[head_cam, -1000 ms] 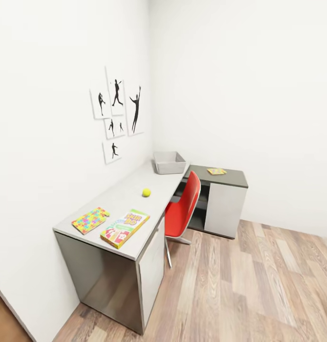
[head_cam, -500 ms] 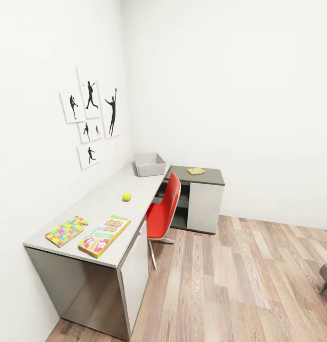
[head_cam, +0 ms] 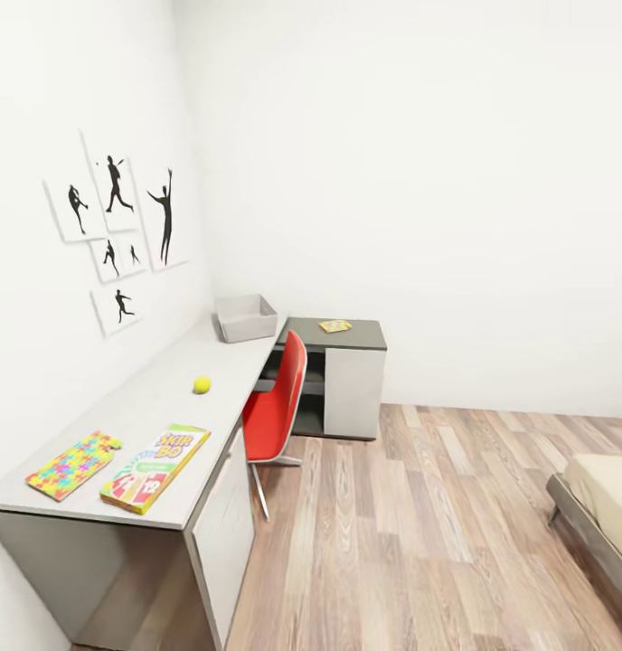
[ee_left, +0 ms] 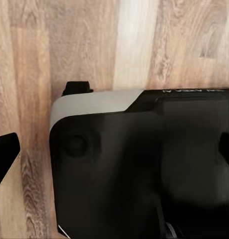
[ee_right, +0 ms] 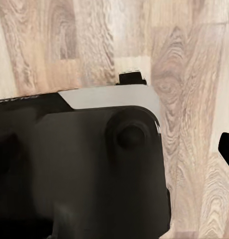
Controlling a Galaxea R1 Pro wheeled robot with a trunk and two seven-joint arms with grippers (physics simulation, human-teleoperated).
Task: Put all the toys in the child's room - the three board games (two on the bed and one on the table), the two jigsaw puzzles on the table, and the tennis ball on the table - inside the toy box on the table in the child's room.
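The table (head_cam: 157, 398) runs along the left wall. On its near end lie a multicoloured jigsaw puzzle (head_cam: 73, 464) and a green-yellow-red board game (head_cam: 155, 467). The tennis ball (head_cam: 202, 384) sits mid-table, and the grey toy box (head_cam: 246, 317) stands in the far corner. A small flat yellowish slab (head_cam: 334, 325), apparently the second jigsaw puzzle, lies on the dark grey part. A corner of the bed (head_cam: 600, 497) shows at the right edge. Both wrist views look down at wood floor and my dark base. The left gripper (ee_left: 114, 149) and right gripper (ee_right: 114, 149) stand open, holding nothing.
A red chair (head_cam: 277, 407) is tucked at the desk's inner corner. Black silhouette pictures (head_cam: 112, 226) hang on the left wall. Wood-plank floor (head_cam: 419, 533) stretches between the desk and the bed.
The head camera has swung right: the desk and pictures have slid left in the picture and the bed corner has come into view. The things on the desk have not moved.
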